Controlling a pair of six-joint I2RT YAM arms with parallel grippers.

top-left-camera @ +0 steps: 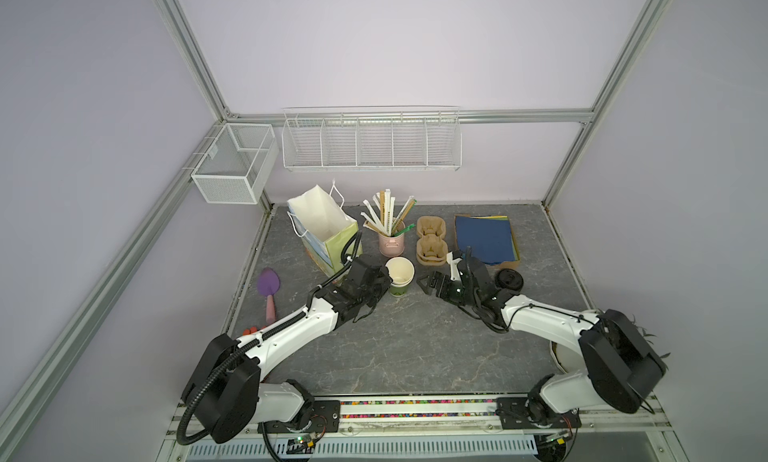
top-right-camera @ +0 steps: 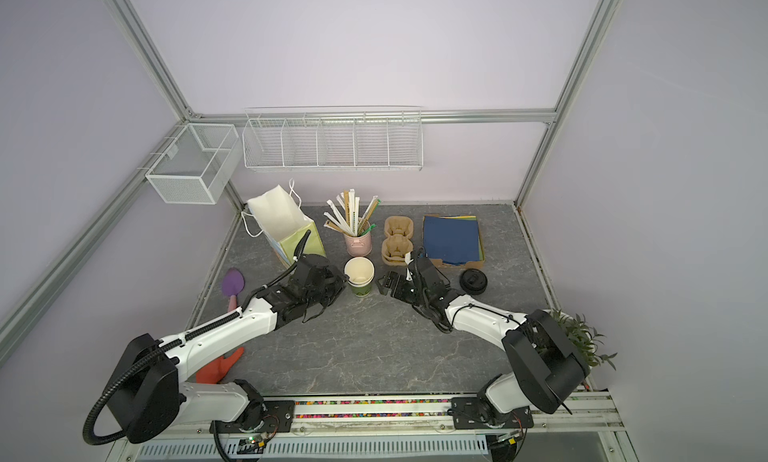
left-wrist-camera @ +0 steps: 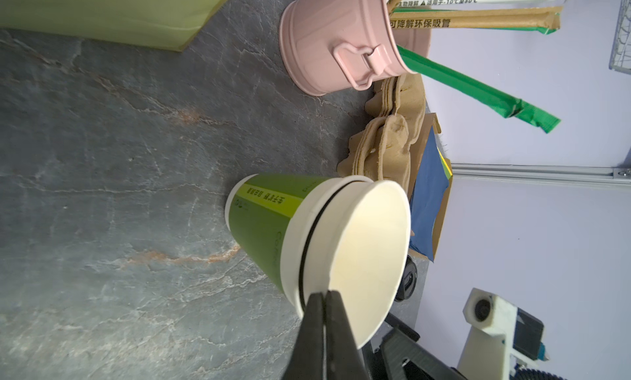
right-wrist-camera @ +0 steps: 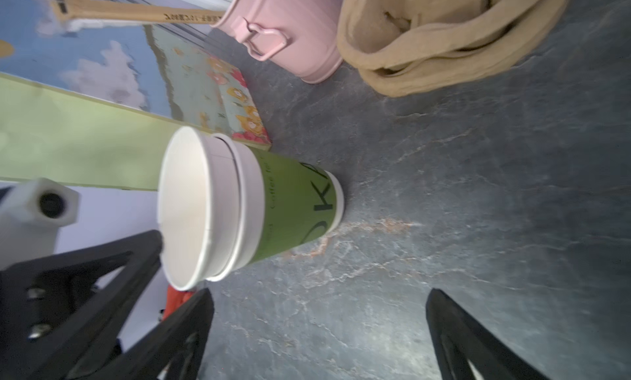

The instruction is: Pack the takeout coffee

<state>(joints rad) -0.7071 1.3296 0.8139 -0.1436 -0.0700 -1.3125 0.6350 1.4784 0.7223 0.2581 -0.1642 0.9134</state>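
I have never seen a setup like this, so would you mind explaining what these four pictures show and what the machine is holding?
It is a robot with two arms, each ending in a two-fingered gripper. Two pictures look down on the whole table from overhead; the other two come from cameras on the arms' wrists. On the table are a paper bag, a pink bucket of wrapped straws, pulp cup carriers, a box of coloured sheets, a black lid and a purple scoop. Between the grippers stands a green cup with a cream-lined inner cup nested in it. The left gripper is shut on the inner cup's rim. The right gripper is open and empty, beside the cups.
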